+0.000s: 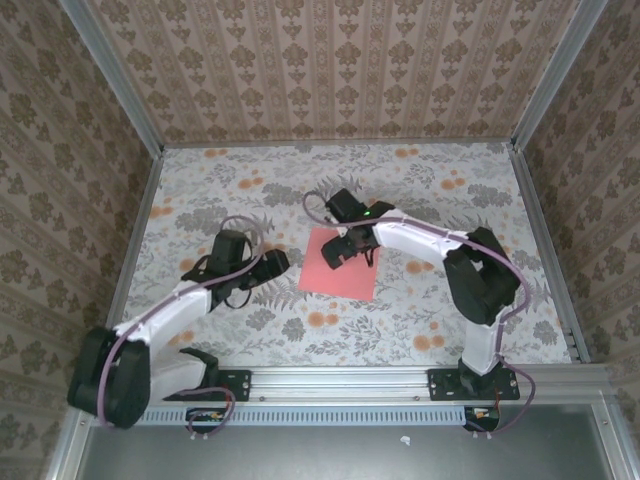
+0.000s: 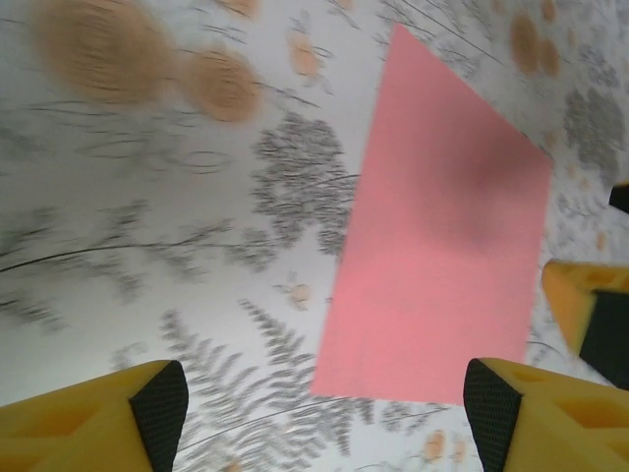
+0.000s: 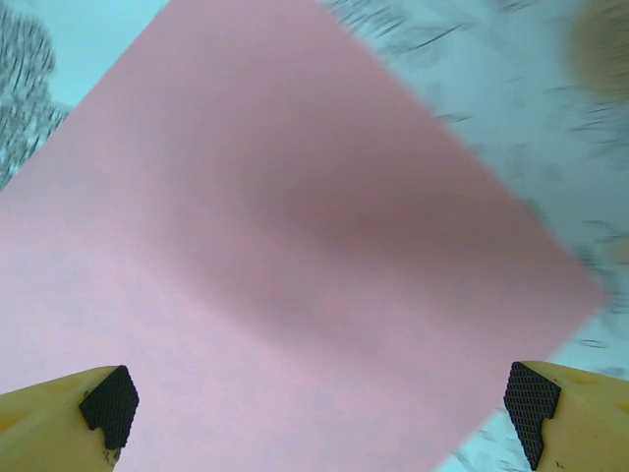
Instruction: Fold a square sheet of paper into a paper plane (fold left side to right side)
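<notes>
Jaws apart, my right gripper [image 3: 319,403] hovers over the square pink-red paper sheet [image 1: 340,272], flat at the centre of the floral tabletop [image 1: 450,200]. My left gripper [image 2: 324,403], also apart, moves beside its left edge, best pinched squarely before folding rightward.

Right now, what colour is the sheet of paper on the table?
The sheet of paper is plain pink-red, with no markings; the left wrist view shows it best.

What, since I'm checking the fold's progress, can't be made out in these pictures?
- Top view: the right tool hides the far edge of the square sheet of paper.
- Right wrist view: the frame cuts off the sheet's lower edges; blur hides any crease.
- Left wrist view: blur smears the tablecloth.
</notes>
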Tool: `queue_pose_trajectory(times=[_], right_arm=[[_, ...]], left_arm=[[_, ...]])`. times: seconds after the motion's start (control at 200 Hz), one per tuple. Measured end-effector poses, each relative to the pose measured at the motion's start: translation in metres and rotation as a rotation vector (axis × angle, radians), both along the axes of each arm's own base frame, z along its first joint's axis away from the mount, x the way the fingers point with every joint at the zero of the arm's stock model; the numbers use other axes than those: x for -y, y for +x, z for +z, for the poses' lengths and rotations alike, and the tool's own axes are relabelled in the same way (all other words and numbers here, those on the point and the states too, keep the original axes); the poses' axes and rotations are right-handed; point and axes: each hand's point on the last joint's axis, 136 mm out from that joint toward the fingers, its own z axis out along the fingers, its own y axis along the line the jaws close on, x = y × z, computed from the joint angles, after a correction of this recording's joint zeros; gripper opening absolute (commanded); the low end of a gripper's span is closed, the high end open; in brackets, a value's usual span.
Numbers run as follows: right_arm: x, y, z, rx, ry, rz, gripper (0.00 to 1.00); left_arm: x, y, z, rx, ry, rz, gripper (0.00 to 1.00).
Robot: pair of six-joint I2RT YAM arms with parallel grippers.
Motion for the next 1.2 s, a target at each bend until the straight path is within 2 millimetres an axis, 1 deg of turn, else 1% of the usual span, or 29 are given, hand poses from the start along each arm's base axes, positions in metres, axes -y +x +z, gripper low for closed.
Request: queue_pose_trajectory(times=[0.095, 0.195, 0.275, 0.365, 0.525, 0.645, 0.745, 0.92, 1.05, 1.115, 1.2], right_arm=[[0.022, 0.016, 0.005, 0.008, 0.023, -0.079, 1.00], [0.044, 0.026, -0.003, -0.012, 0.022, -0.160, 1.00], [0.052, 0.029, -0.011, -0.029, 0.019, -0.197, 1.00], [0.054, 0.028, -0.022, -0.058, 0.018, -0.217, 1.00], [0.051, 0.024, -0.042, -0.115, 0.018, -0.232, 1.00], [0.049, 0.020, -0.054, -0.152, 0.024, -0.242, 1.00], [0.046, 0.016, -0.059, -0.172, 0.025, -0.239, 1.00], [0.040, 0.013, -0.060, -0.177, 0.030, -0.236, 1.00], [0.025, 0.006, -0.059, -0.185, 0.039, -0.203, 0.99], [0.018, 0.001, -0.059, -0.191, 0.041, -0.183, 0.97], [0.008, -0.006, -0.059, -0.201, 0.049, -0.160, 0.92]], left_arm=[[0.026, 0.010, 0.004, -0.024, -0.048, -0.074, 0.71], [0.058, 0.015, 0.006, -0.043, -0.079, -0.158, 0.68], [0.078, 0.015, 0.000, -0.066, -0.085, -0.213, 0.66], [0.091, 0.012, -0.012, -0.102, -0.071, -0.247, 0.66], [0.097, 0.002, -0.033, -0.159, -0.024, -0.263, 0.65], [0.097, -0.004, -0.044, -0.188, 0.010, -0.268, 0.65], [0.096, -0.009, -0.050, -0.207, 0.040, -0.271, 0.60], [0.098, -0.011, -0.054, -0.214, 0.061, -0.275, 0.50], [0.099, -0.012, -0.056, -0.215, 0.068, -0.279, 0.47], [0.101, -0.012, -0.056, -0.210, 0.068, -0.281, 0.46], [0.102, -0.011, -0.056, -0.205, 0.064, -0.281, 0.45]])
